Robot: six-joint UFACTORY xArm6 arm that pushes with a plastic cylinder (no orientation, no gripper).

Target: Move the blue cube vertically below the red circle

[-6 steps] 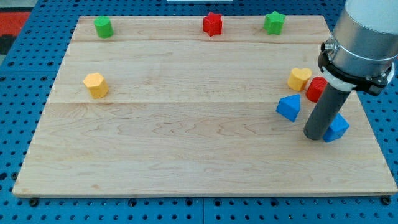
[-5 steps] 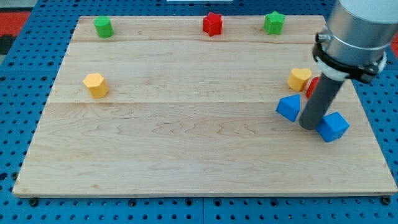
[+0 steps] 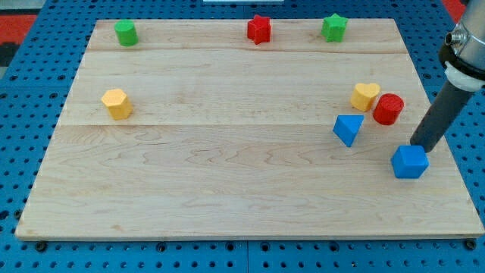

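The blue cube [image 3: 410, 161] lies near the board's right edge, below and slightly right of the red circle [image 3: 389, 109]. My tip [image 3: 421, 146] stands just above the cube's upper right corner, touching or nearly touching it, to the lower right of the red circle. A blue triangular block [image 3: 348, 129] lies left of the cube and lower left of the red circle. A yellow heart block [image 3: 364, 96] sits against the red circle's left side.
A red star block [image 3: 259, 29], a green star block [image 3: 334, 28] and a green block [image 3: 126, 32] lie along the board's top edge. A yellow hexagon block [image 3: 117, 103] lies at the left. The board's right edge [image 3: 455, 159] is close to the cube.
My tip moved from the cube's left side to its upper right. The red circle is now uncovered. The blue triangular block shifted slightly left and turned. The cube barely moved.
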